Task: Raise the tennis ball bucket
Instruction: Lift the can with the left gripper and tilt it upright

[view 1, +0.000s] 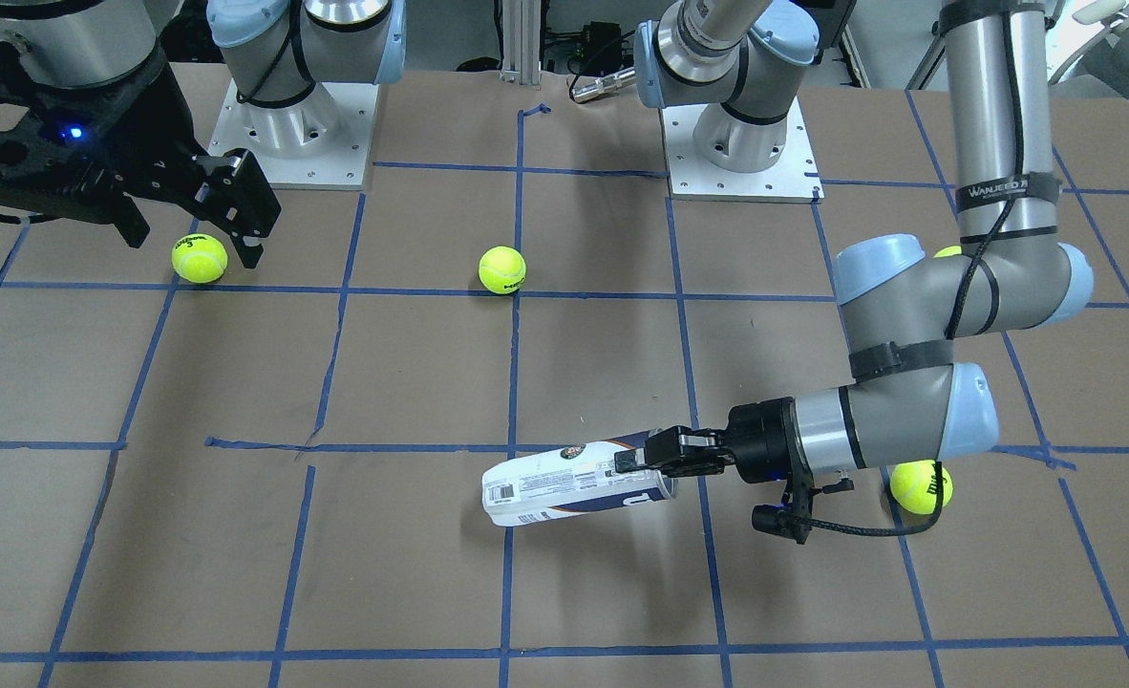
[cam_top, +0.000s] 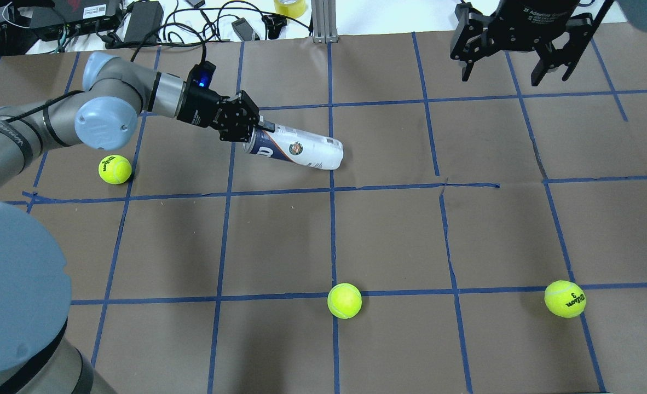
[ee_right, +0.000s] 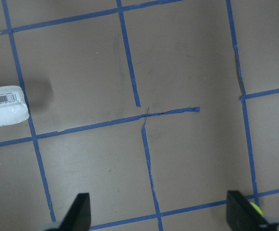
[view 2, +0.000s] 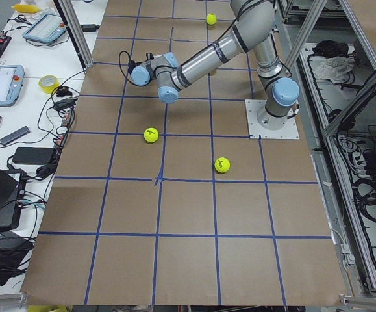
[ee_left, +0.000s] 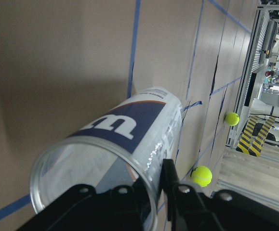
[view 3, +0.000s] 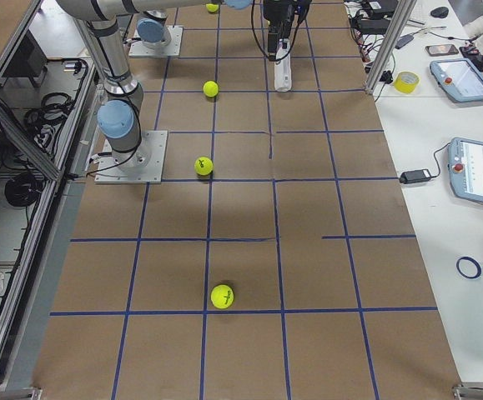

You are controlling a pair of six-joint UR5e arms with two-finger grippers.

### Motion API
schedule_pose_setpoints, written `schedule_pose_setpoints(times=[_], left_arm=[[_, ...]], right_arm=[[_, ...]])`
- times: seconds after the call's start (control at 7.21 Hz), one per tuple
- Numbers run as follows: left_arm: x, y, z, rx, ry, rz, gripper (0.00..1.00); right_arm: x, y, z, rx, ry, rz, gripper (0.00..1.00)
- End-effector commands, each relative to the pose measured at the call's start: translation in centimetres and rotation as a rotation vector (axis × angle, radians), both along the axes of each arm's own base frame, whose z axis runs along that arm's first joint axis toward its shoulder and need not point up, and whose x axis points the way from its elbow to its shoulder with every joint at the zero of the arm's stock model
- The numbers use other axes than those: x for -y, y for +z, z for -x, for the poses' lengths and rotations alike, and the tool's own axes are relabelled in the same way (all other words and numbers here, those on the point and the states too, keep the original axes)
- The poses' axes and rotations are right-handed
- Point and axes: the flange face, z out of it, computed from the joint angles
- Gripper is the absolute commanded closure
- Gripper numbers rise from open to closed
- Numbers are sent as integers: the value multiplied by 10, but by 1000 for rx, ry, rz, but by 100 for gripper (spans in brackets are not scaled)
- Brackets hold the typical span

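The tennis ball bucket [view 1: 564, 485] is a clear can with a white label and a navy band, held roughly level over the brown table. It also shows in the overhead view [cam_top: 299, 151] and the left wrist view [ee_left: 129, 139]. My left gripper [view 1: 643, 462] [cam_top: 255, 131] [ee_left: 151, 197] is shut on the rim of its open end, one finger inside and one outside. The capped far end is clear of the table. My right gripper [view 1: 192, 234] [cam_top: 512, 74] [ee_right: 161, 221] is open and empty, far from the can.
Yellow-green tennis balls lie loose: one [view 1: 200, 259] off to the side of my right gripper, one [view 1: 502, 269] mid-table, one [view 1: 921, 485] beside my left forearm. The arm bases [view 1: 741, 153] stand at the robot's edge. Cables and boxes [cam_top: 137, 19] lie beyond the far edge.
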Motion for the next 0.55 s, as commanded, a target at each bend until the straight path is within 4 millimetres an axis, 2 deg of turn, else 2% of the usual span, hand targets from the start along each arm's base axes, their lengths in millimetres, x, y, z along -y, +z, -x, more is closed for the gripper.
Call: schedule_pose_setpoints(times=[0.0,0.14,0.28,0.42], left_arm=[[-2,104,56,256,18,88,100],[-6,132,83,423,2,157,100],[-7,138,94,619,-31,213,100],[-5,148,115,794,-132,335,100]], right_arm=[[0,0,1,0,0,0,0],[1,-1,1,0,0,-1,0],[1,-1,0,0,0,-1,0],[1,-1,1,0,-2,-1,0]])
